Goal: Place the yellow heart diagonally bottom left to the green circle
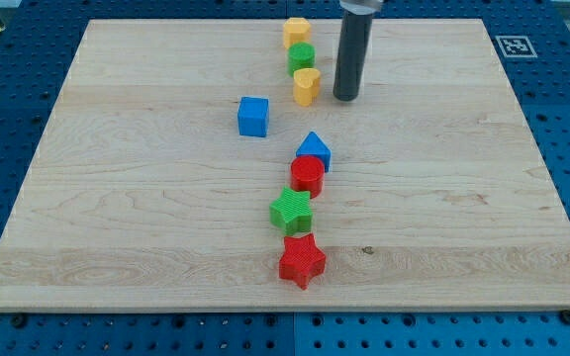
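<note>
The yellow heart (307,86) lies near the view's top centre, directly below the green circle (302,57) and touching it. A yellow hexagon (297,33) sits just above the green circle. My tip (345,98) rests on the board just to the right of the yellow heart, with a small gap between them.
A blue cube (253,116) lies left of centre. Below the heart runs a chain of a blue triangle (314,150), a red circle (307,175), a green star (292,211) and a red star (302,260). The wooden board (117,198) is edged by blue pegboard.
</note>
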Available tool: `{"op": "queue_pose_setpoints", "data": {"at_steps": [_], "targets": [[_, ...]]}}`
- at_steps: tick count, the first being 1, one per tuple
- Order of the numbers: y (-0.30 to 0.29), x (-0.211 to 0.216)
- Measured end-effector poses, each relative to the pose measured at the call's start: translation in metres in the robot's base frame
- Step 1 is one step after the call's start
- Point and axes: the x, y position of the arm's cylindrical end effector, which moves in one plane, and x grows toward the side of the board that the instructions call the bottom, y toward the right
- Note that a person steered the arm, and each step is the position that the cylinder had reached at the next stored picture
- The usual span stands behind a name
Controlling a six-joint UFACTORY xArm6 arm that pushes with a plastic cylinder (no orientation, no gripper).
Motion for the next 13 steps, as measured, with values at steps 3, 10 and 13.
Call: {"op": "queue_pose_setpoints", "data": {"at_steps": [3, 10, 13], "targets": [[-0.053, -0.010], [-0.086, -0.025], [-0.135, -0.025]]}}
